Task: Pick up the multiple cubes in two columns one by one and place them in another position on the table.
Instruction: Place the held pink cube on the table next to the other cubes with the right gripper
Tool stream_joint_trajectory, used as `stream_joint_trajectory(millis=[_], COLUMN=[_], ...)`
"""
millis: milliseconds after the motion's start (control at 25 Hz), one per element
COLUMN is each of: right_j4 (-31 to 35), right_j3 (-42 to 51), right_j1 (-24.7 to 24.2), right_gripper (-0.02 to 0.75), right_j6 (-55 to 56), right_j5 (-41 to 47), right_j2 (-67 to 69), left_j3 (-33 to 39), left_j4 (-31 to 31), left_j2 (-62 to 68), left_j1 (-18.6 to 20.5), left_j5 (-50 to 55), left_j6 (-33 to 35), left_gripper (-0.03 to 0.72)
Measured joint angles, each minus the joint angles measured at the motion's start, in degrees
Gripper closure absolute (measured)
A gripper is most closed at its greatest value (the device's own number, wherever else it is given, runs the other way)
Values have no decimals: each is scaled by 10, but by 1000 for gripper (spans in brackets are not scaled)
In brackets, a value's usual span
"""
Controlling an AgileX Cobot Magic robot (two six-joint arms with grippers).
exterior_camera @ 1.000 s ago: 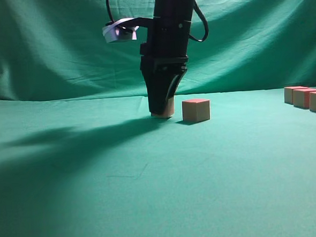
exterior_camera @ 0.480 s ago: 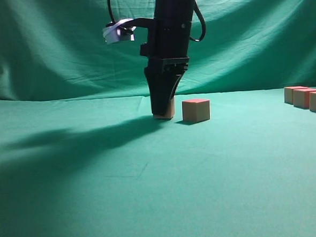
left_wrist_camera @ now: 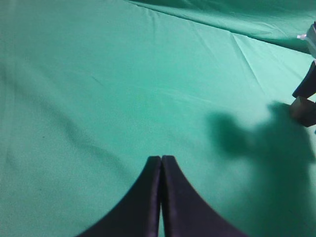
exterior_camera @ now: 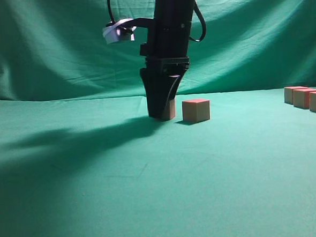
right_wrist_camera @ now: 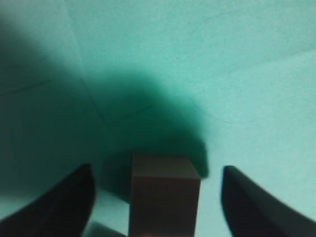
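- Standing between the spread fingers of the right tool, one cube rests on the bench; the right wrist view shows clear green cloth on both sides of it, so the fingers are apart and not touching it.
- Relation that governs the coming move: the cube lies directly below the tool, centred in the gap. Judged from this, a straight vertical withdrawal is required; any sideways drift would bring a finger against a cube face and shift it.
- A second cube sits just beside the tool on its right, near but apart from the released one.
- The remaining cubes stand in a row well apart, far to the right of the tool. The right arm is the nearer one to them.
- The left tool has its fingers pressed together, holds nothing, and hangs over bare cloth well to the left.
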Motion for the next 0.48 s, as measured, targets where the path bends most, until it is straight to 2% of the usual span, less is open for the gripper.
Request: stream_joint_trajectory(millis=[80,120,240,280,480], right_j4=[1,1,1,1,-7], right_j3=[0,0,0,0,0], right_j1=[0,0,0,0,0], right_gripper=[149,134,150,109,125], right_j6=[14,20,41,47,59], right_j5=[0,0,0,0,1], right_j2=[0,0,0,0,-30], left_j3=[0,0,0,0,0], left_j4=[0,0,0,0,0], left_j2=[0,0,0,0,0], left_j1=[0,0,0,0,0], left_j5=[0,0,0,0,0], left_j6=[0,0,0,0,0], left_gripper=[688,688,688,688,688])
